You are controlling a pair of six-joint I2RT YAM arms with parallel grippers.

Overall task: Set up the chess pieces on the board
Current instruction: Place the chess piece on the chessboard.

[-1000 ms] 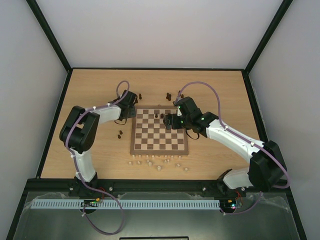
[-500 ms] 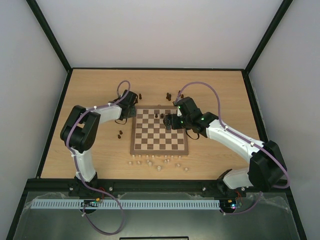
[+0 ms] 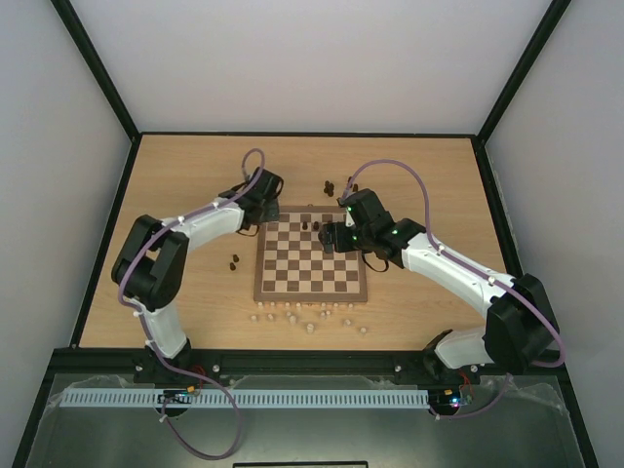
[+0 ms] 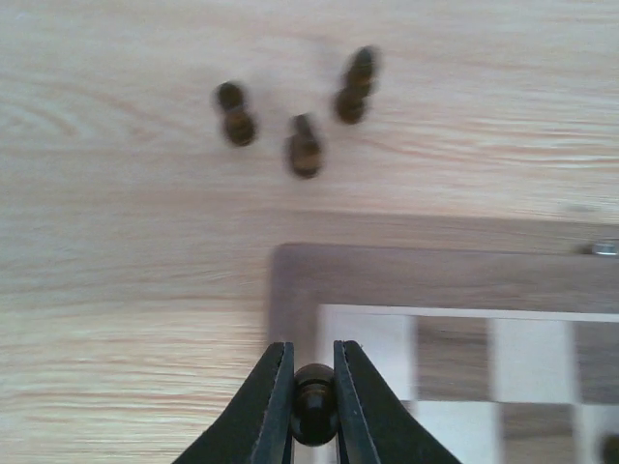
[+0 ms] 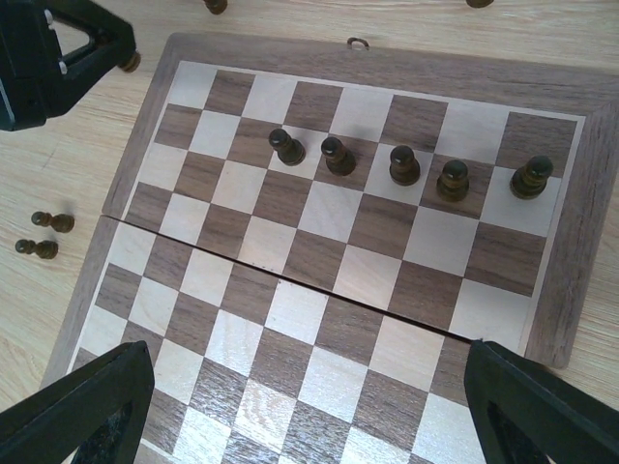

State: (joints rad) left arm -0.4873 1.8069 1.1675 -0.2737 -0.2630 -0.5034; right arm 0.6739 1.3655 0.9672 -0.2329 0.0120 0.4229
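Note:
The board (image 3: 302,268) lies in the middle of the table. Several dark brown chess pieces (image 5: 404,165) stand in a row on its second far rank. My left gripper (image 4: 314,387) is shut on a dark piece (image 4: 314,411) and hovers over the board's far left corner (image 4: 387,275); it also shows in the top view (image 3: 269,207). Three dark pieces (image 4: 305,147) lie on the table beyond that corner. My right gripper (image 5: 309,406) is wide open and empty above the board's middle (image 3: 331,237).
Two dark pieces (image 3: 234,260) lie left of the board, and more (image 3: 330,186) lie behind its far edge. Several pale pieces (image 3: 302,314) are scattered along the board's near edge. Black frame posts edge the table.
My left gripper has moved right, from beside the board to over its far left corner, still holding the dark piece. The right arm has not moved.

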